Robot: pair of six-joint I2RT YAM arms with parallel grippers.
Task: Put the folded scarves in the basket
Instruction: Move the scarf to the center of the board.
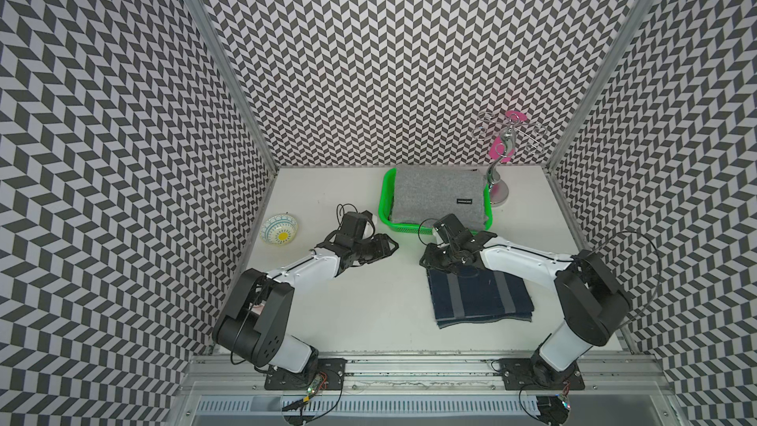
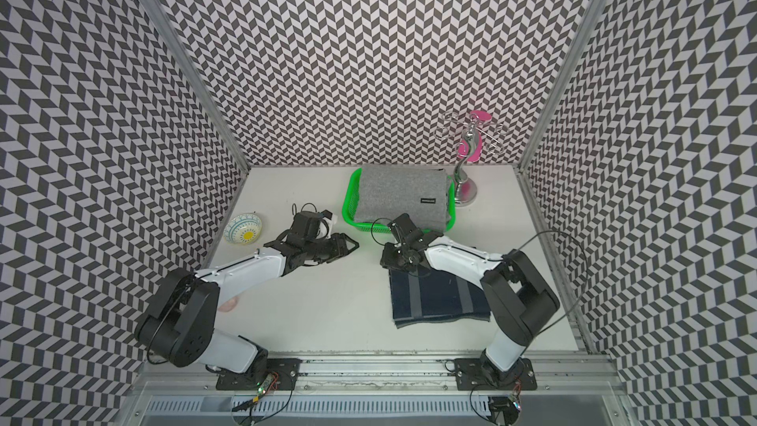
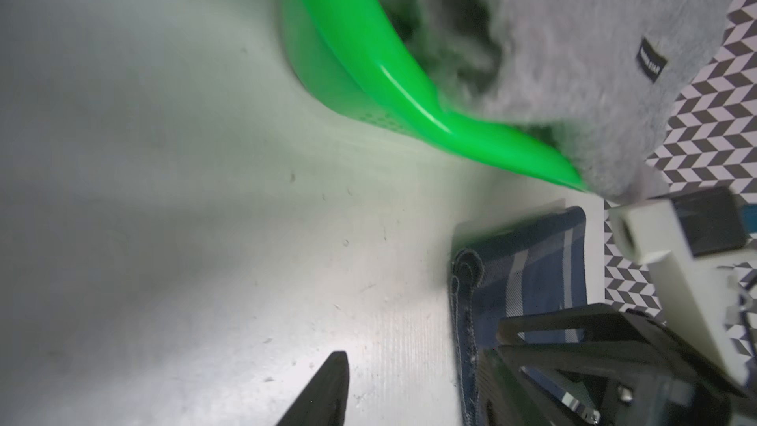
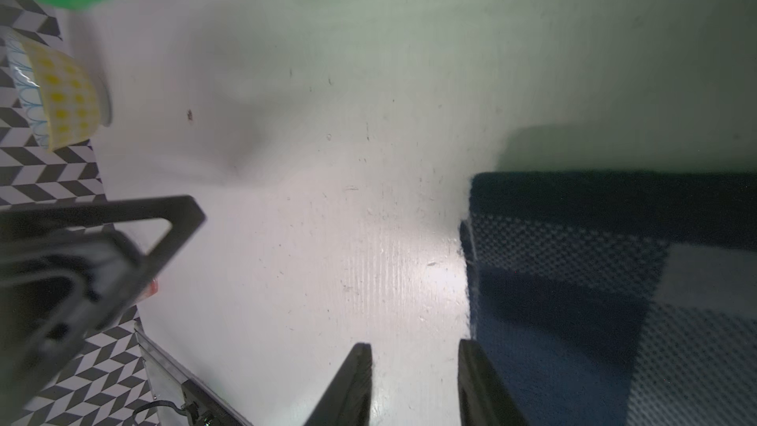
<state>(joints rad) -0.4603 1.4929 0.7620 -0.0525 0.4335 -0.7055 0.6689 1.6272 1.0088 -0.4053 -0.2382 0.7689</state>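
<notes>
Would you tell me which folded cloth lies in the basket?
The grey cloth with the black label; the navy striped cloth lies on the table, outside the basket.

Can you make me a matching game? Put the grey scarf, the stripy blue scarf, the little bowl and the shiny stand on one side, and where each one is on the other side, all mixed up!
Things:
1. grey folded scarf
2. navy striped scarf
3. little bowl
4. shiny metal stand

Places:
A. on the table near the left wall
B. inside the green basket
C. on the table by the basket's far right corner
D. flat on the table, on the robot's side of the basket

Pairs: 1-B, 2-D, 3-A, 4-C.
</notes>
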